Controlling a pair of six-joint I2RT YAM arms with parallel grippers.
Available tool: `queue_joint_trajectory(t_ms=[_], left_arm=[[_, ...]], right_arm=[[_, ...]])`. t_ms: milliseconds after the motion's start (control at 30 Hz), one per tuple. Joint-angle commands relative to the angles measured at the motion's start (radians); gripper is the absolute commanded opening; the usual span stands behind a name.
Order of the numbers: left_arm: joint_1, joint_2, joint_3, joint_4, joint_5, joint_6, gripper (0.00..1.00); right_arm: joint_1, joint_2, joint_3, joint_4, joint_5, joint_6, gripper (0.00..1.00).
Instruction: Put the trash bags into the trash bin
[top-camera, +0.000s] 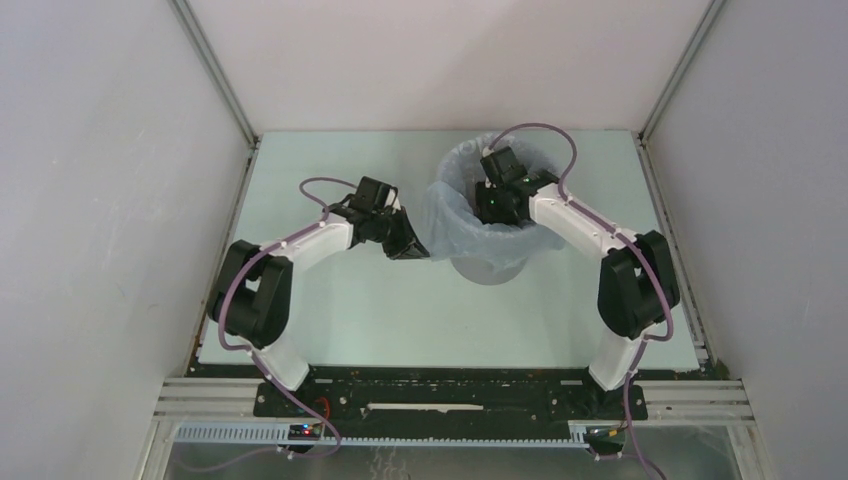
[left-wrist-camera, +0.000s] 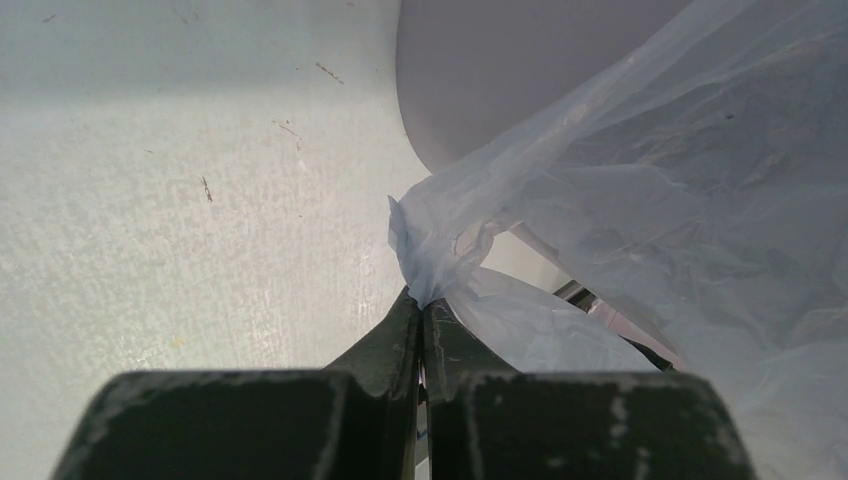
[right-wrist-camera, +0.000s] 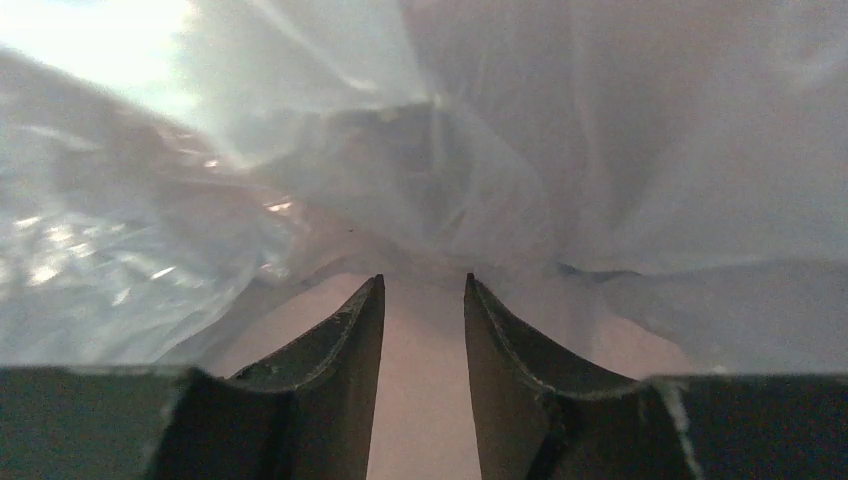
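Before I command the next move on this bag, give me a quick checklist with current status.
1. Left end effector shut on the bag edge: ok, film pinched just outside the bin.
2. Right end effector inside the bin: ok, down among the film.
3. Right end effector gripping film: not ok, jaws apart, nothing between them.
4. Bin upright on the table: ok.
5. Bag over the whole rim: cannot tell, the right arm hides part of it.
6. Bag reaching the bin's bottom: cannot tell.
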Motion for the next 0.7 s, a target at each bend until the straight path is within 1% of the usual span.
queue_joint_trajectory(t_ms=[0, 133, 200, 333, 433, 667], left_arm=[[-0.008, 0.011, 0.050, 0.005, 0.009, -0.009, 0.07], [-0.011, 0.020, 0.061, 0.008, 0.016, -0.015, 0.07], [-0.013, 0.024, 0.064, 0.009, 0.015, -0.018, 0.07], [-0.014, 0.021, 0.069, 0.009, 0.015, -0.024, 0.07], [-0.014, 0.020, 0.068, 0.009, 0.013, -0.024, 0.07], [-0.014, 0.017, 0.064, 0.002, 0.003, -0.018, 0.08]], right_arm=[[0.012, 0.017, -0.058, 0.152, 0.045, 0.035, 0.44], [0.018, 0.050, -0.085, 0.215, 0.053, 0.043, 0.44], [0.021, 0.074, -0.097, 0.242, 0.064, 0.038, 0.46], [0.019, 0.135, -0.103, 0.254, 0.072, 0.046, 0.49], [0.016, 0.174, -0.111, 0.268, 0.060, 0.052, 0.50], [0.017, 0.209, -0.119, 0.270, 0.038, 0.047, 0.51]])
